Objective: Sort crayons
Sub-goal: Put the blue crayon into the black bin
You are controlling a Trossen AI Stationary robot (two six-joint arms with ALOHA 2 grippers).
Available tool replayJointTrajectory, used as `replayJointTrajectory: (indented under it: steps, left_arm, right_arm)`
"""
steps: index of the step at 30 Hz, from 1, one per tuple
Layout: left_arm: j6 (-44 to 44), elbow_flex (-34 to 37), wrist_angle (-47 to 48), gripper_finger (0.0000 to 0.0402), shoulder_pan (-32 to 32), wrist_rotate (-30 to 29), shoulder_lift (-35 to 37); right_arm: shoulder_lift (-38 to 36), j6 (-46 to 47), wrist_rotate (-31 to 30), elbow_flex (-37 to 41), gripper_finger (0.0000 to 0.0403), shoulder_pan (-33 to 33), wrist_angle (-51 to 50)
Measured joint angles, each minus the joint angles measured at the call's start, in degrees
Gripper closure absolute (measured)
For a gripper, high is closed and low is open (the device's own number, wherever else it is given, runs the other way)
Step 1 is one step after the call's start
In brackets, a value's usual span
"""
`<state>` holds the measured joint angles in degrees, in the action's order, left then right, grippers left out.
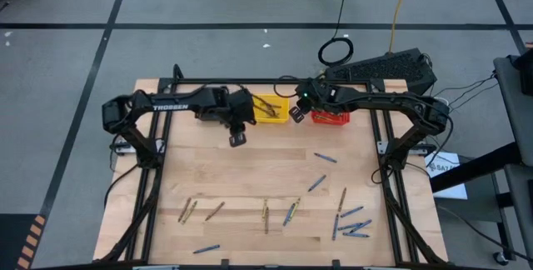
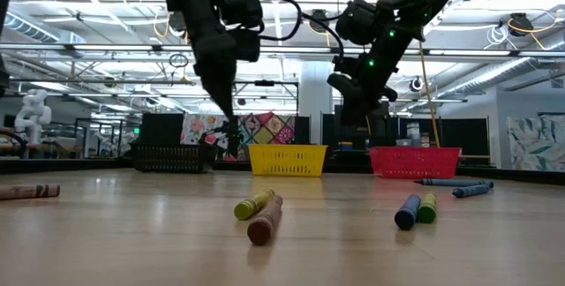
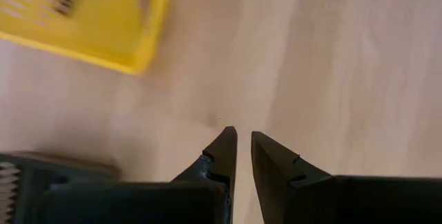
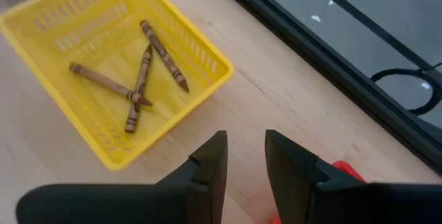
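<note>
High view: the left gripper (image 1: 237, 139) hangs left of the yellow basket (image 1: 271, 109); the right gripper (image 1: 296, 117) sits between that and the red basket (image 1: 331, 118). Crayons (image 1: 350, 224) scatter across the frame's lower half.

Low view: crayons (image 2: 259, 211) lie in the foreground.

Left wrist view: fingers (image 3: 221, 156) narrowly parted, empty.

Right wrist view: fingers (image 4: 210, 162) apart, empty; three brown crayons (image 4: 138, 79) lie in the basket at upper left.
</note>
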<state>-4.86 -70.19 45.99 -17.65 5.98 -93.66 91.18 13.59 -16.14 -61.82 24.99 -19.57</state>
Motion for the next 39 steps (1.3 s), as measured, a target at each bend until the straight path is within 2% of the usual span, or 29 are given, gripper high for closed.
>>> replayJointTrajectory:
  steps: [3,9,13,17,21,28,33,39]
  left_arm:
    - [0.50,0.02,2.47,0.0359,2.08,0.02,-0.01]
    - [1.42,0.02,4.78,0.0359,5.54,-0.34,0.43]
    - [1.58,0.02,8.85,0.0359,7.08,-2.93,0.90]
    - [3.66,0.01,13.06,0.0359,8.39,-4.53,1.60]
    - [4.92,0.35,15.33,0.0359,9.78,-4.81,2.26]
    - [5.97,0.39,16.17,0.0359,11.16,-4.79,3.17]
    - [5.61,0.39,16.11,0.0359,11.30,-4.79,3.40]
    - [5.60,0.39,16.24,0.0359,11.30,-4.79,3.40]
  right_arm:
    - [0.00,-0.47,2.55,0.00,0.0316,0.04,-0.36]
    - [0.00,-1.89,19.19,0.00,0.0316,0.02,-0.38]
    - [0.00,-2.33,28.95,0.00,0.0316,-0.14,-0.37]
    - [0.00,-3.76,34.09,0.00,0.0316,-1.33,-0.42]
    - [0.00,-6.18,34.34,0.00,0.0316,-3.69,-2.14]
    - [0.00,-5.91,33.77,0.00,0.0316,-7.64,-15.69]
    - [0.00,-3.92,28.01,0.00,0.0316,-10.64,-24.70]
    - [0.00,-2.52,26.74,0.00,0.0316,-13.70,-29.97]
